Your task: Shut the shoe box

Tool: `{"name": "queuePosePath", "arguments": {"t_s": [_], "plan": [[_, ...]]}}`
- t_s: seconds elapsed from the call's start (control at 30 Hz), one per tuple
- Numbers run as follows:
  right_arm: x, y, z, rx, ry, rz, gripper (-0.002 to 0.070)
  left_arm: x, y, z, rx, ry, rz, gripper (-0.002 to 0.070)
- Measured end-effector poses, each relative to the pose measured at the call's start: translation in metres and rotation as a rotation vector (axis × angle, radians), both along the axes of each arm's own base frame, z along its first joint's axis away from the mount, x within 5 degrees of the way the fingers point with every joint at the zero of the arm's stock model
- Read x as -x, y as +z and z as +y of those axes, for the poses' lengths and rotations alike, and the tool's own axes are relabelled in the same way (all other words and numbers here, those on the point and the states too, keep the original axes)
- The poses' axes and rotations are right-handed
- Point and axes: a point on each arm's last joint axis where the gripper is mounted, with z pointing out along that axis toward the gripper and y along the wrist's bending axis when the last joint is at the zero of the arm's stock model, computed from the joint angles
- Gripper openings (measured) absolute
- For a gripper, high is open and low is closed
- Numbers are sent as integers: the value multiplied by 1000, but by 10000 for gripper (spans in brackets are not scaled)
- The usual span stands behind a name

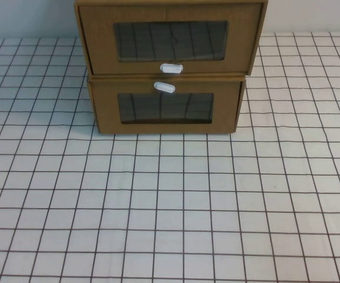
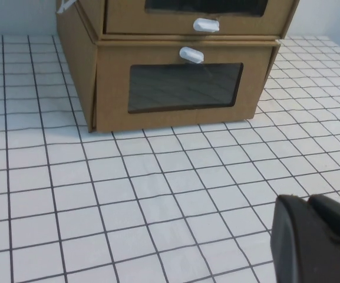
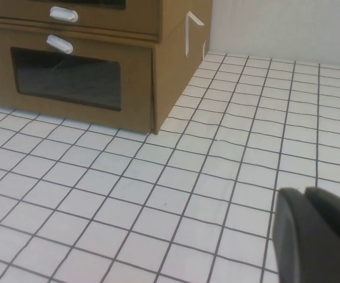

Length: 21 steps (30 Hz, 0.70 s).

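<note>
1. The shoe box sits on top of the twin box, drawer apparently already flush.
2. Left gripper and right gripper hang back near the table's front edge, well away; both are closed.

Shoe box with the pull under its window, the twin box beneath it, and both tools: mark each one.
shoe box [image 1: 170,41], high view, window of its drawer front.
twin box [image 1: 165,108], high view, its window.
left tool [image 2: 311,239], left wrist view, dark tip near the camera.
right tool [image 3: 314,233], right wrist view, dark tip near the camera.
</note>
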Motion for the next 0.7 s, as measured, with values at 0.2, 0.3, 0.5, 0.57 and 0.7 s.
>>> {"name": "queuePosePath", "arguments": {"t_s": [0.2, 0.3, 0.5, 0.57, 0.7], "plan": [[0, 0, 0, -1, 1, -2, -14, -4, -19, 0, 1, 7, 38, -6], [0, 0, 0, -1, 1, -2, -14, -8, -22, 5, 12, 68, -76, -6], [0, 0, 0, -1, 1, -2, -13, -25, -37, 22, 90, 281, -323, -6], [0, 0, 0, -4, 2, -3, -13, -31, -52, 26, 87, 327, -301, -6], [0, 0, 0, -4, 2, -3, -14, -36, -83, 29, 72, 372, -159, -6]]}}
